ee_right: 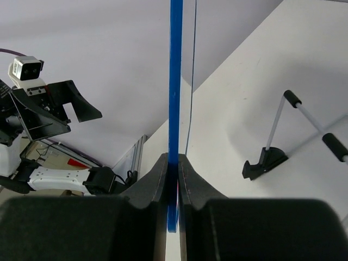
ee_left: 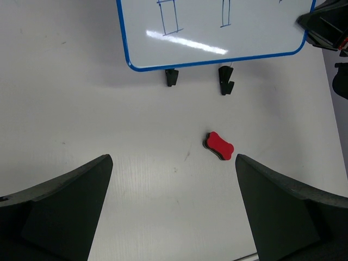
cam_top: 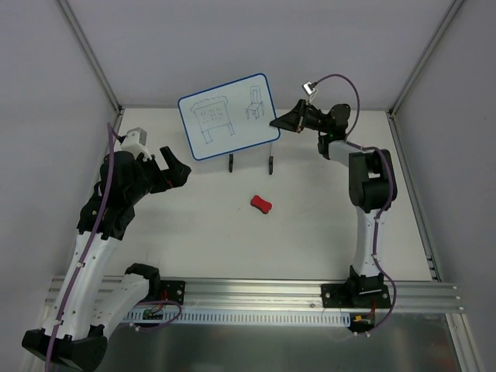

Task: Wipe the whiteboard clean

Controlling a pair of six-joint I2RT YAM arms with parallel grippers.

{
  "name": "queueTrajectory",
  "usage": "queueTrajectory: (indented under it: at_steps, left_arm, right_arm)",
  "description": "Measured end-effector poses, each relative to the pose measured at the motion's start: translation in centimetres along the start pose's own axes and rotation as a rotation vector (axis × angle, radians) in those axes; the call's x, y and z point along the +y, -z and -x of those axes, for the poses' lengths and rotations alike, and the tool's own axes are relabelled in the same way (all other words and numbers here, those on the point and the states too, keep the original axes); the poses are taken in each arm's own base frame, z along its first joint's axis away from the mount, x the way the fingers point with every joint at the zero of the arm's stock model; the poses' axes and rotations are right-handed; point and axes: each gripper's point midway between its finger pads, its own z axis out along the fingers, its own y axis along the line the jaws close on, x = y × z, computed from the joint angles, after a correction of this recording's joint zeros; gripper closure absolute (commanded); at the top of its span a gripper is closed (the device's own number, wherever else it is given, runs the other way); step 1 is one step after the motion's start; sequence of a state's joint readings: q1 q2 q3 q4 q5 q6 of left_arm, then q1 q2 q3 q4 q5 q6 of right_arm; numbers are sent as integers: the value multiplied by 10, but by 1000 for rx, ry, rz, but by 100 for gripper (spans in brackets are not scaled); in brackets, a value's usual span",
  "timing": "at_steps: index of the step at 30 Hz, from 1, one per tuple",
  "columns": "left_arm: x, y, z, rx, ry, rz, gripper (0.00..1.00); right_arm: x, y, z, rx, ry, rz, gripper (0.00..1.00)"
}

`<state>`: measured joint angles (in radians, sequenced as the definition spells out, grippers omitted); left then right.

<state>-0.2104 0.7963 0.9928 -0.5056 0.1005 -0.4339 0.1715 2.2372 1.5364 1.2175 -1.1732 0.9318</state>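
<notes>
The whiteboard (cam_top: 229, 116), blue-framed and carrying thin blue sketches of a table and a chair, stands tilted at the back of the table. My right gripper (cam_top: 280, 122) is shut on its right edge. In the right wrist view the blue frame (ee_right: 175, 81) runs straight up from between the closed fingers of that gripper (ee_right: 174, 159). The red bone-shaped eraser (cam_top: 261, 204) lies flat on the table in front of the board. My left gripper (cam_top: 177, 164) hovers to the board's left, open and holding nothing. From the left wrist, the eraser (ee_left: 219, 145) lies ahead of that open gripper (ee_left: 173, 160), and the board (ee_left: 217, 32) is beyond it.
The black wire stand's feet (cam_top: 231, 163) show under the board's lower edge, and I cannot tell whether the board leans on it. The stand (ee_right: 272, 157) is beside the board in the right wrist view. Metal corner posts (cam_top: 93, 54) and grey walls close in the back.
</notes>
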Motion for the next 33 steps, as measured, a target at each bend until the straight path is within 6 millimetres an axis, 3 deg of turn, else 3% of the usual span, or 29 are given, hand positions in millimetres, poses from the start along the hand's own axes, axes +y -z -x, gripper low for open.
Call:
queueTrajectory:
  at_steps: [5, 15, 33]
  left_arm:
    - [-2, 5, 2, -15, -4, -11, 1]
    - [-10, 9, -3, 0, 10, -60, 1]
    - [-17, 7, -19, 65, 42, -108, 1]
  right_arm:
    - [20, 2, -16, -17, -38, -21, 100]
    - [92, 29, -33, -74, 87, -60, 100]
    - [139, 89, -79, -54, 229, -368, 100]
